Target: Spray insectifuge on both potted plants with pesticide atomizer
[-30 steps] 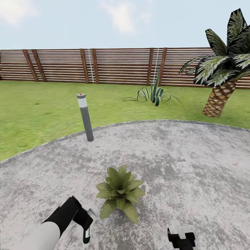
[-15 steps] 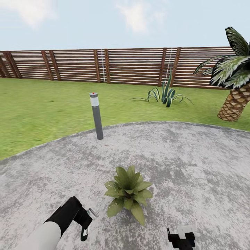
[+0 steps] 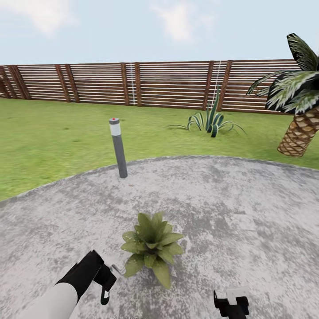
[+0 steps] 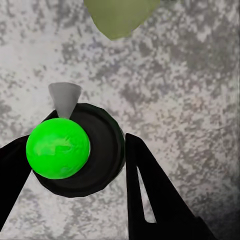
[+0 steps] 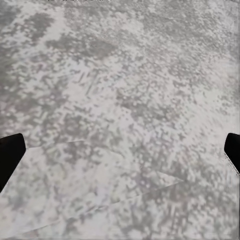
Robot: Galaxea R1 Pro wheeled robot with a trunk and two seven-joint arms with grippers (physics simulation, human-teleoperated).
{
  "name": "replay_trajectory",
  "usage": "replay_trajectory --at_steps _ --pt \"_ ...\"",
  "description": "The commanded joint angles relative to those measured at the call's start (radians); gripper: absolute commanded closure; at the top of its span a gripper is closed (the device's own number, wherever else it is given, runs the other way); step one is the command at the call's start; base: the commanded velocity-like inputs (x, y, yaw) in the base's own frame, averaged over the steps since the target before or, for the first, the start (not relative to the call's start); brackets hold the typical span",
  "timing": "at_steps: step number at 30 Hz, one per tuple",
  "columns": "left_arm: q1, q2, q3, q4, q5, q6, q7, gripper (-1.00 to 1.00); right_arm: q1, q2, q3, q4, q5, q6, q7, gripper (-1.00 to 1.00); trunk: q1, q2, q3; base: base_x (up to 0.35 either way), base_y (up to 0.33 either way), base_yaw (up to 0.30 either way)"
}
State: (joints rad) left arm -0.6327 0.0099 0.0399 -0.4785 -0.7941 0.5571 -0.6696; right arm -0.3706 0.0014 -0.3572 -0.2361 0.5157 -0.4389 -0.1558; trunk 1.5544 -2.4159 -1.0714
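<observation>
Because its nozzle must face the potted plant (image 3: 152,246), the left gripper (image 4: 75,165) clamps the pesticide atomizer (image 4: 82,150) at the plant's eight o'clock; the right gripper (image 5: 120,155) hangs spread, empty.

1. The left arm reaches forward and down from the lower left of the head view, its sleeve white and its wrist black.
2. The left tool (image 3: 105,283) points down at the patio, its black fingers (image 4: 150,195) closed on either side of the pesticide atomizer (image 4: 82,150).
3. The right tool (image 3: 231,305) sits low near the patio's near edge, its fingertips (image 5: 10,155) spread wide with nothing between them.
</observation>
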Motion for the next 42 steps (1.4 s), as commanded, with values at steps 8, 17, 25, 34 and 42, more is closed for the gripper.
replay_trajectory --at_steps 8,17,25,34,42 --pt "-0.001 -0.002 0.006 -0.002 -0.003 0.004 -0.006 1.00 -0.001 0.000 -0.004 0.001 0.010 -0.003 -0.005 -1.00 0.000 0.000 -0.001 0.079 -0.257 0.258" --pt "-0.001 -0.002 0.010 -0.003 -0.001 0.004 -0.007 1.00 -0.001 0.000 -0.004 0.001 0.010 -0.003 -0.005 -1.00 0.000 0.000 -0.001 0.008 -0.102 0.009" --pt "-0.001 0.000 0.009 -0.015 -0.003 0.006 -0.005 1.00 -0.001 0.000 -0.003 0.002 0.010 -0.002 -0.005 -1.00 0.000 0.000 -0.001 -0.123 -0.161 0.093" --pt "0.024 -0.009 0.030 -0.034 -0.006 0.017 0.057 1.00 -0.001 0.000 -0.003 0.003 0.010 -0.001 -0.005 -1.00 0.000 0.000 -0.001 -0.003 -0.002 0.164" --pt "0.072 -0.004 0.024 -0.042 -0.007 0.003 0.058 1.00 -0.001 0.000 -0.003 0.003 0.010 -0.001 -0.005 -1.00 0.000 0.000 -0.001 0.000 0.000 0.000"
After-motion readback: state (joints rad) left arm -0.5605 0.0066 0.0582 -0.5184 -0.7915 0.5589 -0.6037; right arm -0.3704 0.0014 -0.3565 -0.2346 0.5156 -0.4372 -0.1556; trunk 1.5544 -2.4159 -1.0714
